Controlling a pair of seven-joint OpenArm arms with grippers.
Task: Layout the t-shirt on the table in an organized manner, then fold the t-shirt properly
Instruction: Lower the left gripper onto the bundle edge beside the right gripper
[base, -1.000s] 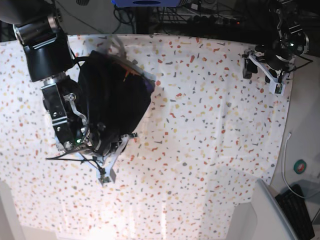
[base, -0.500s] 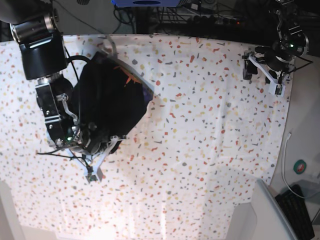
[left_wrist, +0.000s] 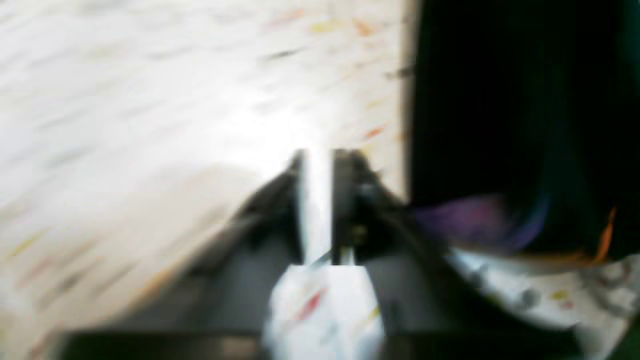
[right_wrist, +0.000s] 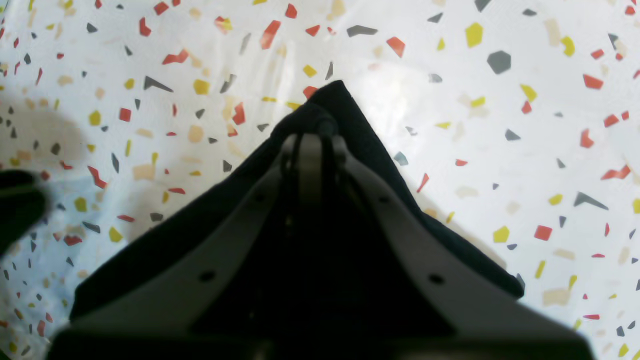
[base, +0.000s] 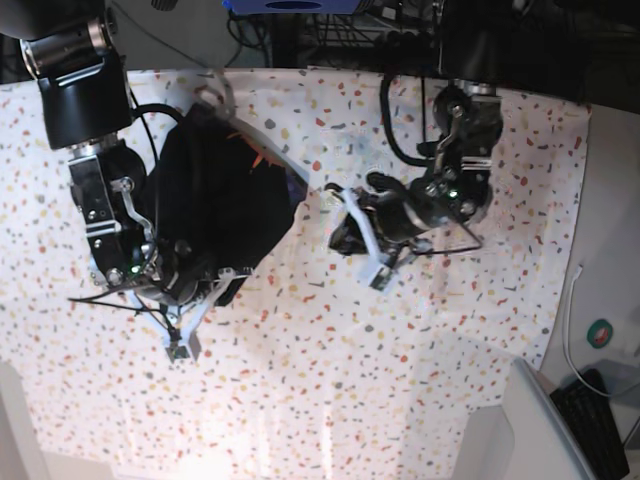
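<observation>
The right jaws are closed; the left are still closing. On the right gripper the two pale fingers meet on a pointed corner of the t-shirt, black fabric poking out past the tips and spreading back beneath the jaw frame on both sides. On the left gripper the fingers are drawing together with a small bright gap between them; that wrist view is heavily blurred, and whether any cloth is caught there cannot be told. From the base camera the t-shirt is a bunched dark heap on the left part of the table, its lower edge lifted at the right gripper, which sits at the bottom of the heap below its arm. A small orange mark shows near the top right of the fabric, and the left wrist view shows a purplish and orange smear against the dark cloth on its right side. The left gripper hovers near the middle of the table, just beside the heap's right edge, where the speckled cloth cover lies flat. Beyond the table's right edge lies a grey floor with a green round object.
</observation>
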